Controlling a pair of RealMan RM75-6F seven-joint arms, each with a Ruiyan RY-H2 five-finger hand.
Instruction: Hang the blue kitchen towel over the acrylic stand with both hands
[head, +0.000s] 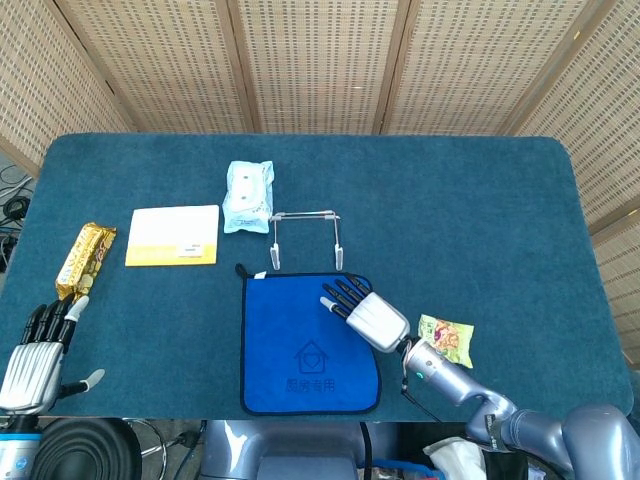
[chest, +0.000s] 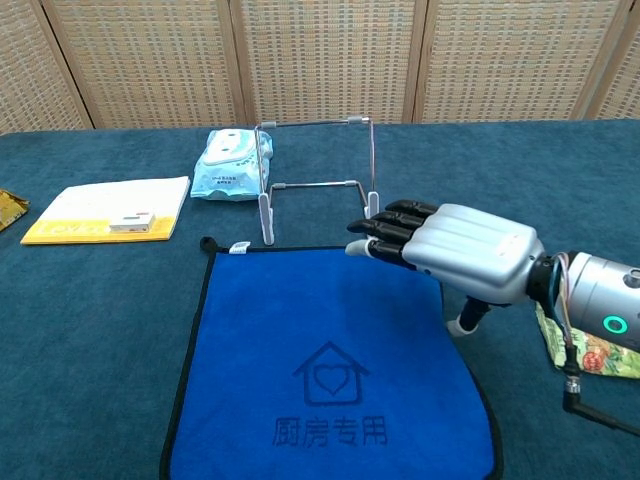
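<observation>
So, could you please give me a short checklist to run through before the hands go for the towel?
1. Blue kitchen towel flat, unfolded: ok.
2. Acrylic stand upright, unobstructed behind the towel: ok.
3. Right hand open, fingers extended over the towel's far right part: ok.
4. Right hand touching the cloth: cannot tell.
5. Left hand near the towel for a two-handed lift: not ok, it sits at the table's near left edge.
6. Snack packet off the towel: ok.

Right hand (chest: 455, 250) flat, fingers extended over blue towel (chest: 325, 370); acrylic stand (chest: 317, 180) just beyond
</observation>
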